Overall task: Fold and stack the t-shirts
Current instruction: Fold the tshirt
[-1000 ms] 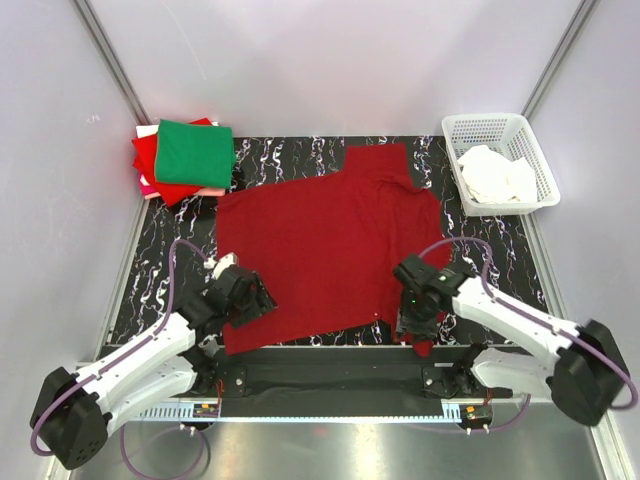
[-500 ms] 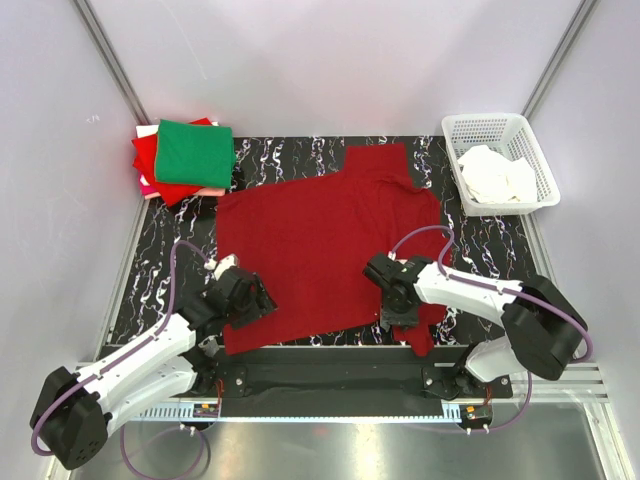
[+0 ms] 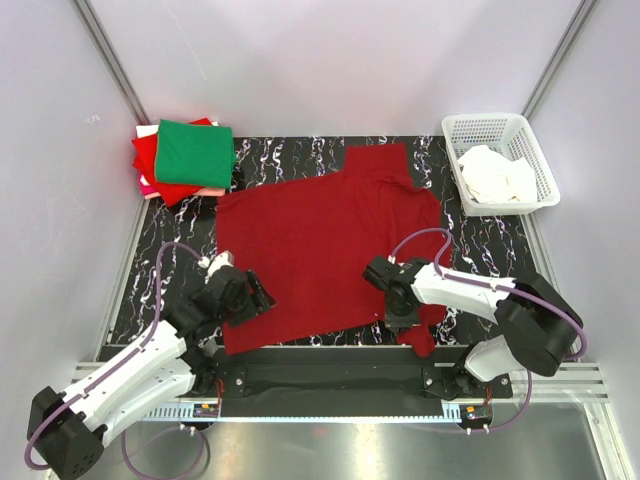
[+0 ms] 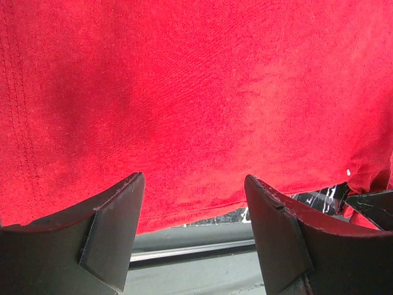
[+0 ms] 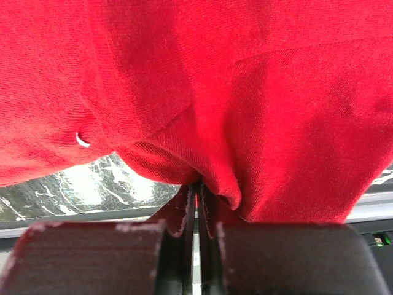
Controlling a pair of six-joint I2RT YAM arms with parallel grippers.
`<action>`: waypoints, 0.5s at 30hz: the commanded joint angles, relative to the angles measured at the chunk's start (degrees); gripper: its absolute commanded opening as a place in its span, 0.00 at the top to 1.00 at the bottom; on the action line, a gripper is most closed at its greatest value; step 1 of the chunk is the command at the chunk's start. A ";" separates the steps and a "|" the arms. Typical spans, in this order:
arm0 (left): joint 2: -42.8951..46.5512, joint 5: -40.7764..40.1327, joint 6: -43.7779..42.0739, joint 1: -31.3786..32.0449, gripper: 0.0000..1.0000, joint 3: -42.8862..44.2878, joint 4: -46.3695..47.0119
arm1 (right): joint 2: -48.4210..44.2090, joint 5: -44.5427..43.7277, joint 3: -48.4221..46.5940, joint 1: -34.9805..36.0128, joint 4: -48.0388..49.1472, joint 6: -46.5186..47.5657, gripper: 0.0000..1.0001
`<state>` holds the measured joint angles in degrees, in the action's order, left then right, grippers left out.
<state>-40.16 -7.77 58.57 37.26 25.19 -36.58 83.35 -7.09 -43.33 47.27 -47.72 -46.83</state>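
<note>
A dark crimson t-shirt [image 3: 320,250] lies spread flat on the black marbled table [image 3: 480,250], collar toward the right. My left gripper [image 3: 258,300] hovers open over its near-left hem corner; the left wrist view shows the near side between the spread fingers [image 4: 116,227], with nothing held. My right gripper [image 3: 400,320] is at the shirt's near-right corner. In the right wrist view its jaws are shut [image 5: 198,184] on a bunched fold of the crimson cloth [image 5: 215,98]. Folded t-shirts are stacked at the back left, a green one [image 3: 195,152] on top of bright red and pink.
A white lattice basket [image 3: 520,130] holding white cloth stands at the back right. A metal rail [image 3: 330,375] runs along the table's near edge, just below the shirt's near side. Pale walls close in the left, right and back sides.
The right arm swung left along the near side, then its jaws shut on the shirt's near-right corner. The left gripper shifted slightly and stayed open.
</note>
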 commanded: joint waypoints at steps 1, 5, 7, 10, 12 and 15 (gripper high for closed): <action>0.61 0.21 0.15 0.27 0.29 2.58 -0.42 | -1.00 -2.49 0.62 0.90 -0.09 -1.25 1.00; 1.93 1.00 0.67 0.27 0.29 2.58 -2.08 | -2.48 -2.31 0.53 1.25 -1.05 -1.16 1.00; 3.76 1.61 1.46 0.27 0.31 1.80 -3.41 | -6.26 -1.44 0.35 1.77 -2.45 -1.07 1.00; 5.18 1.70 3.40 0.45 0.29 0.65 -7.97 | -14.86 -1.26 -0.87 2.13 -7.11 -3.00 1.00; 4.83 1.62 3.83 0.54 0.29 1.87 -11.66 | -21.00 -1.08 -2.36 2.13 -11.50 -4.23 1.00; 4.74 0.30 5.41 2.37 0.28 2.76 -16.23 | -25.85 1.20 -7.36 2.22 -17.04 -4.41 1.00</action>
<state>-35.46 -7.29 61.71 38.13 25.43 -46.92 61.54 -6.87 -45.58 48.88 -57.41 -49.34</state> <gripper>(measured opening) 0.712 0.011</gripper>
